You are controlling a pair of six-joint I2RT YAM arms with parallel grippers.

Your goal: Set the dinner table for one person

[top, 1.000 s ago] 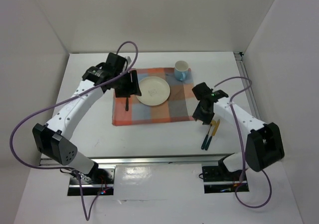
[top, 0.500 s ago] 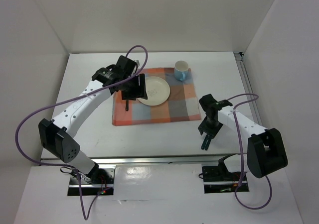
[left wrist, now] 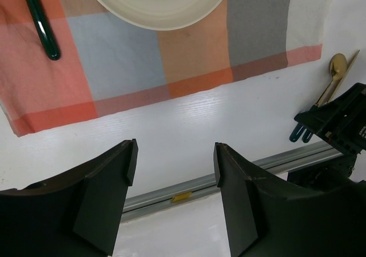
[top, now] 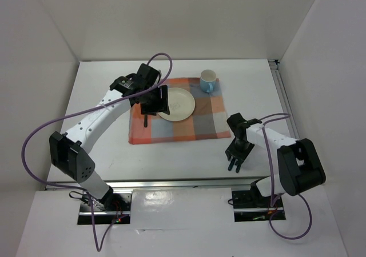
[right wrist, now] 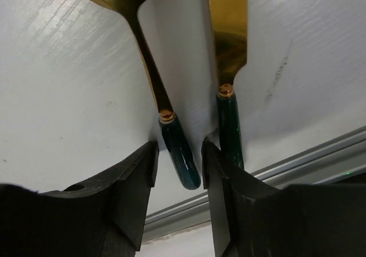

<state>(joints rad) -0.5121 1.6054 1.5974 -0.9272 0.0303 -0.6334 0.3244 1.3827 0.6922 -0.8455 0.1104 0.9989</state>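
The white dinner table carries a checked cloth with a cream plate and a blue mug on it. A green-handled utensil lies on the cloth left of the plate. My left gripper hovers open and empty above the cloth's left side, which shows in its wrist view. A gold spoon and a gold knife, both green-handled, lie on the table right of the cloth. My right gripper is low on the table, jaws open around the spoon's handle; the knife handle lies just outside the right finger.
An aluminium rail runs along the table's front edge, close below the cutlery handles. Another rail lines the right edge. White walls enclose the back and sides. The left wrist view also shows the plate and the right gripper.
My right gripper has moved toward the front edge and come down over the cutlery handles, straddling the spoon's handle. My left gripper has shifted slightly right, toward the plate.
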